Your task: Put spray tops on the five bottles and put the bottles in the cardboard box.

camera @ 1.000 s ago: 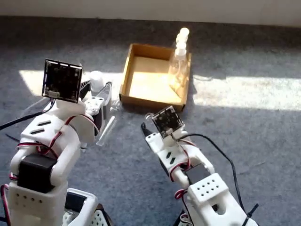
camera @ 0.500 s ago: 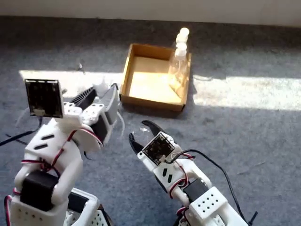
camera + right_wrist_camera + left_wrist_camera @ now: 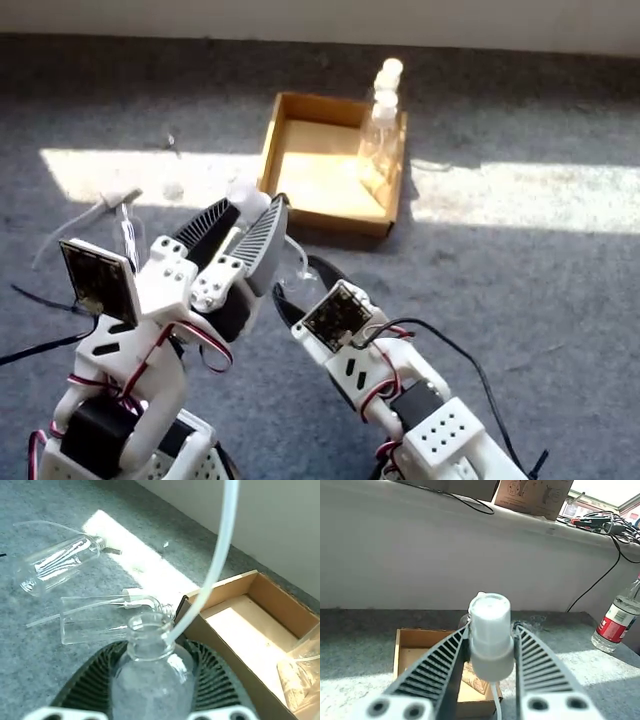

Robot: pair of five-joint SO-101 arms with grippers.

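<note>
Firmly, my left gripper (image 3: 491, 628) clamps a white spray top (image 3: 490, 614), its tube (image 3: 216, 562) meeting the mouth of the clear bottle (image 3: 152, 682) clenched in my right gripper (image 3: 155, 651).

Both arms wear white printed shells over black servo blocks. Red, black and white wires loop along the left arm (image 3: 150, 340). A thin black cable arcs off the right arm (image 3: 400, 380) towards 4 o'clock. Each wrist carries a square black circuit board. The left tool (image 3: 252, 205) has dark ribbed fingers (image 3: 432, 672) on a white base with round screw holes. The right tool (image 3: 300, 280) is black and curved.
</note>
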